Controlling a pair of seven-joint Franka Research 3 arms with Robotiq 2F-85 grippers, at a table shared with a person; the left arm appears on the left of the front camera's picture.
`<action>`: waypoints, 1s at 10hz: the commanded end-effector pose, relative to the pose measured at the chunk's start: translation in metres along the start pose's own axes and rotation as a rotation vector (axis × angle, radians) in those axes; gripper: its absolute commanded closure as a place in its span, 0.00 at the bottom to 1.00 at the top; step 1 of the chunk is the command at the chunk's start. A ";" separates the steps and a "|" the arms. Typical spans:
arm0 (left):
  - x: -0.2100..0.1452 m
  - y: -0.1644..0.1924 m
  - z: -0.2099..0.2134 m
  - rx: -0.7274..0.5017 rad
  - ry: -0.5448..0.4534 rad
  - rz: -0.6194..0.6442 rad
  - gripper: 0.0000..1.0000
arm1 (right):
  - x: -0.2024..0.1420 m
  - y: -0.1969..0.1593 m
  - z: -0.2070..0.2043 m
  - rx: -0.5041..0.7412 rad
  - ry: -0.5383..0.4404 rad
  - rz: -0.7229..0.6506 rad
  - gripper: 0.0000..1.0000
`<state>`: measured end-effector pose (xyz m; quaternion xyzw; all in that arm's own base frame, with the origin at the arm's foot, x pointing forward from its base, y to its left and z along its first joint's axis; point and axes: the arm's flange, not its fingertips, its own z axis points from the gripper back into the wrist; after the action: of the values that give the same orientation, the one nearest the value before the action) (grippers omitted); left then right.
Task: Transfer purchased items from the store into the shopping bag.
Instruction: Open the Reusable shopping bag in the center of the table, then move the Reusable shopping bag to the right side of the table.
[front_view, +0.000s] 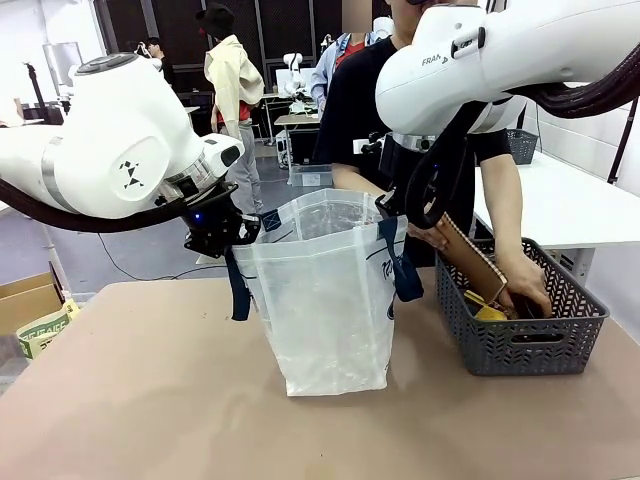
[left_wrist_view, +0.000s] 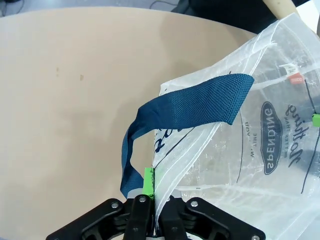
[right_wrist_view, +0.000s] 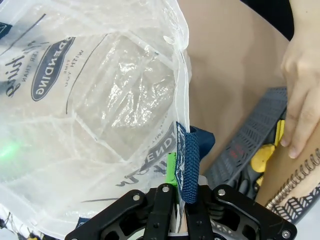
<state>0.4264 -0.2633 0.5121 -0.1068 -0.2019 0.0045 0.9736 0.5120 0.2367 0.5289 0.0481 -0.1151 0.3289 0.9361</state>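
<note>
Shopping bag (front_view: 325, 310) hangs between left tool (left_wrist_view: 154, 182) and right tool (right_wrist_view: 180, 170), both clenched on its rim.

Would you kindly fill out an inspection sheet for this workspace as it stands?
Surface: tan table, bare around the bag.
Job's things: bag upright with its mouth spread, no goods seen inside; basket to its right, with a person's hand reaching in beside a yellow item; notebook tilted over the basket.
Clutter: box off the table's left edge.
End effectors: left end effector shut on the bag's rim; right end effector shut on the rim at the handle.
Cables: black hose along the left arm, another along the right.
Surroundings: white table behind; people farther off.
</note>
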 end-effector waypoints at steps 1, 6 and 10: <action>0.000 0.001 0.001 0.008 -0.005 -0.004 1.00 | 0.000 -0.001 0.001 0.001 0.005 -0.005 1.00; 0.000 0.001 0.001 0.008 -0.005 -0.004 1.00 | 0.000 -0.001 0.001 0.001 0.005 -0.005 1.00; 0.000 0.001 0.001 0.008 -0.005 -0.004 1.00 | 0.000 -0.001 0.001 0.001 0.005 -0.005 1.00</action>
<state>0.4264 -0.2633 0.5121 -0.1068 -0.2019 0.0045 0.9736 0.5120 0.2367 0.5289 0.0481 -0.1151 0.3289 0.9361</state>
